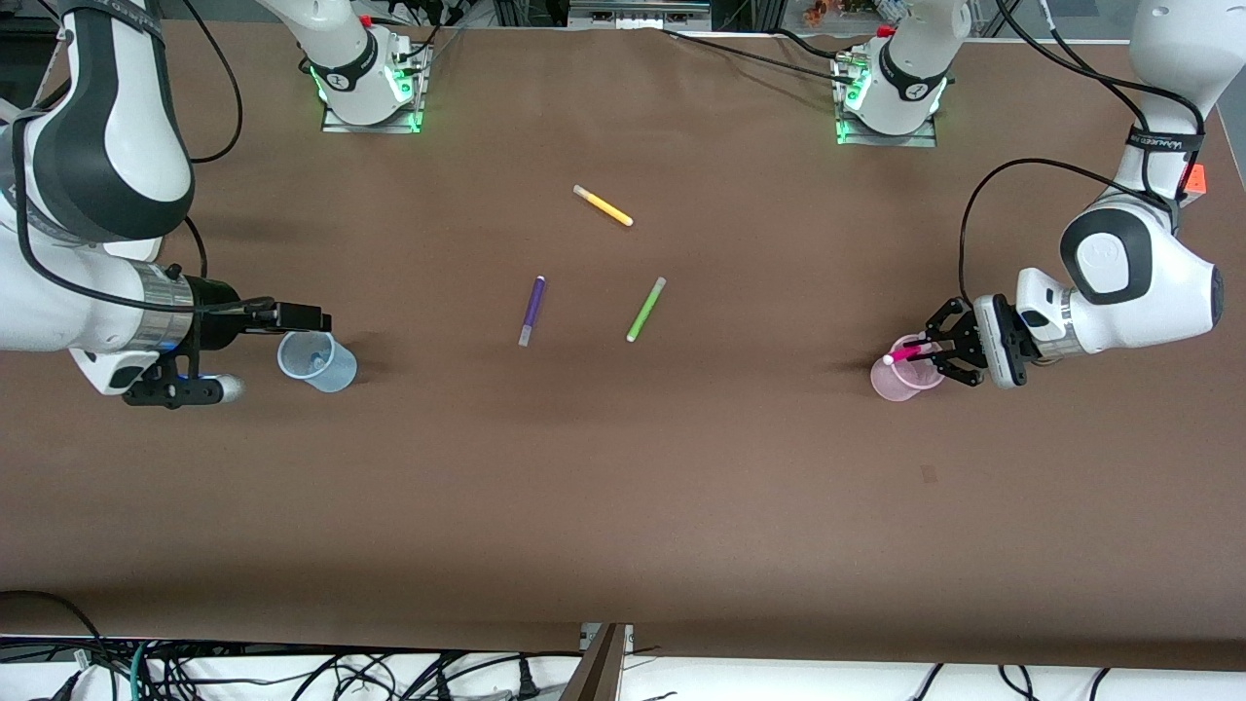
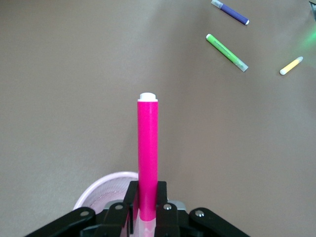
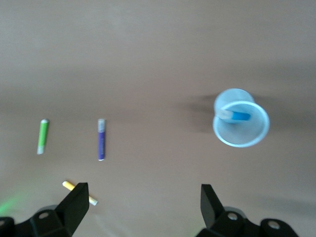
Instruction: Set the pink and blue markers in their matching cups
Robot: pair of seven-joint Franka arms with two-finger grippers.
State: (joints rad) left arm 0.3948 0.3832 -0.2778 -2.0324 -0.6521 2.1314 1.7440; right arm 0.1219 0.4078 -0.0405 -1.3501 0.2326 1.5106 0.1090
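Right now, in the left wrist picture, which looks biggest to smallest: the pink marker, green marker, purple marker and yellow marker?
1. pink marker, though it is closest to the camera
2. green marker
3. purple marker, partly cut off
4. yellow marker

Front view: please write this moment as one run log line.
left gripper: shut on pink marker, over pink cup | right gripper: open, over blue cup | blue marker: in blue cup

High front camera faces both bases; wrist cameras share the purple marker (image 2: 230, 12).
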